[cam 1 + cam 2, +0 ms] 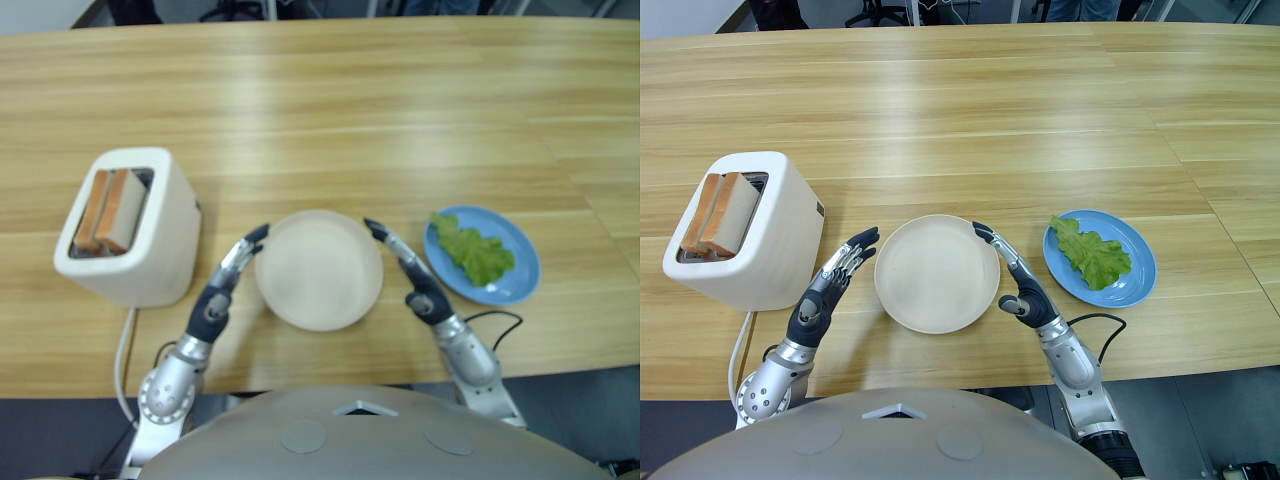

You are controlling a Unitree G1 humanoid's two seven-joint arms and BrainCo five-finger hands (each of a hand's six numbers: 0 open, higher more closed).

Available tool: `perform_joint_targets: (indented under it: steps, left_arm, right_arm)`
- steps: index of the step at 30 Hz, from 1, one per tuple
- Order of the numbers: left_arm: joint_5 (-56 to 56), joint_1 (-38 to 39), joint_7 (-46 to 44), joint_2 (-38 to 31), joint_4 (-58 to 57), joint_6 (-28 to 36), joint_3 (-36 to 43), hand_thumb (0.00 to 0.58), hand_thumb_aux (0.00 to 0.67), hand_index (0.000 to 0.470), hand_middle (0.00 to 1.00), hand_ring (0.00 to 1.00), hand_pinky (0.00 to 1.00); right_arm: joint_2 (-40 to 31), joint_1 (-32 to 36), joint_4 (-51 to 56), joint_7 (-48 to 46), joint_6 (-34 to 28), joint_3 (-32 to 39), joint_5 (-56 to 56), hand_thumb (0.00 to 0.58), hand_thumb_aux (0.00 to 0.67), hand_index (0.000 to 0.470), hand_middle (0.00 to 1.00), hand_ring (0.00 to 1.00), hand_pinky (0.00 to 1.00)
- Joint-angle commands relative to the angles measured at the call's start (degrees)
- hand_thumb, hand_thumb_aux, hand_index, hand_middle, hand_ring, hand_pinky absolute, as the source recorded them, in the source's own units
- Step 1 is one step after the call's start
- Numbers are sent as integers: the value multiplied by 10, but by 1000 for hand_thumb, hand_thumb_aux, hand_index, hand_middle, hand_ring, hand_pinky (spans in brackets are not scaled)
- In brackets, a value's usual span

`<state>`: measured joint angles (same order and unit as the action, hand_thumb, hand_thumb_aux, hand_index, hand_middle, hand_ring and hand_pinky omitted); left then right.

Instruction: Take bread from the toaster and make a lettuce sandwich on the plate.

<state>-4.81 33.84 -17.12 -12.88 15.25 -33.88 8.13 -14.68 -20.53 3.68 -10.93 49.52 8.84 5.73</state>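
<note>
Two toasted bread slices (718,212), brown at the crust and paler on the cut face, stood upright side by side in the slot of the toaster (750,240). The toaster was a smooth, off-white box with rounded corners, standing at the left of the table (990,120). A small dark mark (820,208) on its side was too small to read. A white cord (737,345) ran from its base to the near table edge.

To the right of the toaster lay the cream plate (937,275), round, shallow and matte. It sat between the two hands.

The left hand (825,290) hovered at the plate's left, fingers straight and held close together, gripping nothing, with the tips well above the height of the rim. The right hand (1018,285) hovered at the plate's right, fingers straight and the thumb set apart, also gripping nothing. Its tips did not touch the rim.

Farther right, a glossy blue plate (1130,288) carried a crinkled green lettuce leaf (1092,255). A black cable (1105,320) looped beside the right wrist. The table was of light wood with lengthwise grain.
</note>
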Motion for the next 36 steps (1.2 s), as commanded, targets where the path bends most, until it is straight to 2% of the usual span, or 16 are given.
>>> perform_joint_targets:
  steps: [1, 11, 14, 17, 20, 23, 25, 28, 31, 33, 36]
  left_arm:
    - [1, -1, 2, 1, -4, 7, -2, 0, 0, 0, 0, 0, 0]
    - [1, -5, 0, -1, -4, 9, -2, 0, 0, 0, 0, 0, 0]
    - [4, -9, 2, -7, 31, 27, -6, 0, 0, 0, 0, 0, 0]
    - [12, -34, -3, -25, 113, 90, -14, 0, 0, 0, 0, 0, 0]
    - [-8, -57, 2, -56, 216, 200, -49, 0, 0, 0, 0, 0, 0]
    - [-35, -43, -22, -119, 310, 320, -103, 0, 0, 0, 0, 0, 0]
    - [-93, -28, -33, -154, 366, 373, -154, 0, 0, 0, 0, 0, 0]
    - [-203, -28, -18, -179, 418, 418, -270, 0, 0, 0, 0, 0, 0]
    - [-271, -43, 9, -197, 416, 450, -409, 0, 0, 0, 0, 0, 0]
    - [-245, -43, 15, -209, 396, 467, -485, 0, 0, 0, 0, 0, 0]
    - [-142, -15, 9, -219, 353, 467, -547, 0, 0, 0, 0, 0, 0]
  right_arm:
    - [0, 0, 2, -3, -2, 0, -5, 0, 0, 0, 0, 0, 0]
    - [1, 2, 4, -2, -1, 0, -2, 0, 0, 0, 0, 0, 0]
    - [2, 1, 4, 0, -1, 0, -1, 0, 0, 0, 0, 0, 0]
    - [8, 2, 9, 4, 1, 1, 4, 0, 0, 0, 0, 0, 0]
    - [16, 2, 13, 7, 4, 3, 9, 0, 0, 0, 0, 0, 0]
    - [24, 5, 18, 10, 3, 5, 12, 0, 0, 0, 0, 0, 0]
    - [30, 10, 24, 12, 4, 8, 17, 0, 0, 0, 0, 0, 0]
    - [40, 17, 33, 16, 7, 13, 23, 0, 0, 0, 0, 0, 0]
    - [47, 23, 39, 20, 7, 15, 28, 0, 0, 0, 0, 0, 0]
    - [49, 27, 45, 23, 9, 16, 30, 0, 0, 0, 0, 0, 0]
    - [53, 31, 53, 27, 12, 19, 33, 0, 0, 0, 0, 0, 0]
